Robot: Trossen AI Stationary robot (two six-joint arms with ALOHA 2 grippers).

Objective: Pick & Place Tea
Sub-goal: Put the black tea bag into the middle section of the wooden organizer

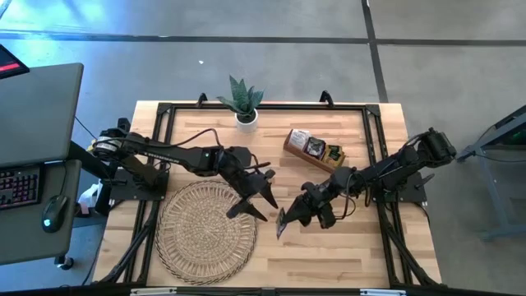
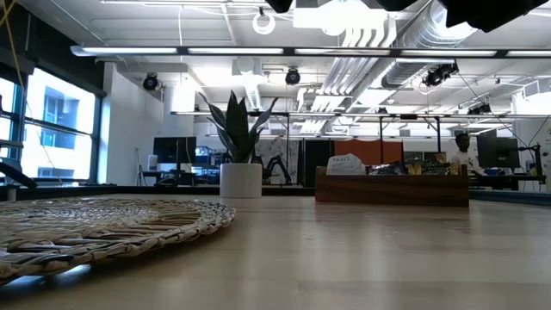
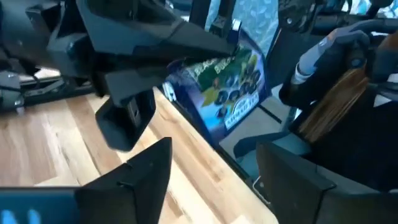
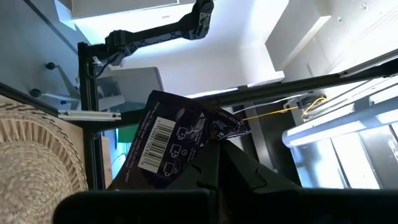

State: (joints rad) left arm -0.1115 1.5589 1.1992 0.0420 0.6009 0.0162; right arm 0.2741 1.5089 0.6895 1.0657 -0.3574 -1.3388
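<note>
My right gripper (image 1: 289, 219) is over the table's middle, just right of the woven mat (image 1: 205, 230), shut on a dark tea sachet (image 1: 281, 224). The right wrist view shows this sachet (image 4: 168, 143) dark purple with a barcode. The left wrist view shows its other face (image 3: 227, 87), blue and green. My left gripper (image 1: 261, 196) is open and hovers by the mat's right edge, facing the sachet from close by. Its fingers (image 3: 140, 180) stand apart and touch nothing. More sachets stand in the wooden tray (image 1: 316, 148). My right gripper pinches the sachet between its two fingers by one edge (image 4: 208, 149), near a crumpled corner. The fingers slant toward the table's left and near side. Most of the sachet sticks out past the fingertips, lifted clear of the table.
A potted plant (image 1: 244, 105) stands at the far edge, left of the tray (image 2: 392, 185). The round mat (image 2: 103, 224) covers the near left part of the table. Bare wood (image 1: 345, 255) lies near and right of the grippers. A desk with keyboard (image 1: 20, 185) stands beyond the left edge.
</note>
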